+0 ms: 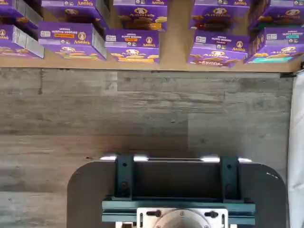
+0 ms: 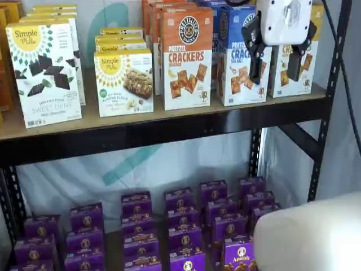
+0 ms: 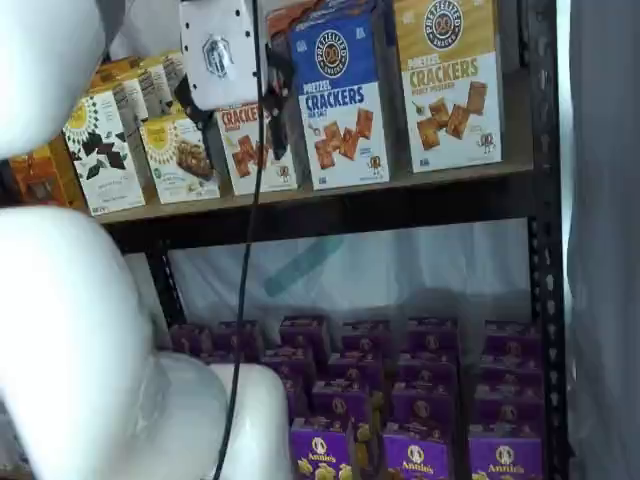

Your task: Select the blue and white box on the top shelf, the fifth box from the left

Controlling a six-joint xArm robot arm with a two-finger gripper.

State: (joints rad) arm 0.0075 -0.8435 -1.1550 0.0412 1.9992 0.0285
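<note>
The blue and white box (image 2: 236,79) stands upright on the top shelf (image 2: 169,134), between an orange-topped cheddar carton (image 2: 187,59) and a yellow-topped carton (image 2: 307,68). More blue cartons stand behind it. It also shows in a shelf view (image 3: 342,105) above the shelf's black rail (image 3: 330,208). My gripper (image 2: 275,56) hangs in front of the shelf, white body above, two black fingers apart and empty. One finger overlaps the blue box's right edge, the other the yellow carton. In a shelf view the gripper (image 3: 235,105) shows left of the blue box.
Simple Mills boxes (image 2: 45,70) stand at the shelf's left. Several purple Annie's boxes (image 2: 180,226) fill the low board, also in the wrist view (image 1: 133,45) beyond grey floor planks. A black upright (image 2: 333,84) bounds the shelf at right. The white arm (image 3: 60,300) fills a shelf view's left.
</note>
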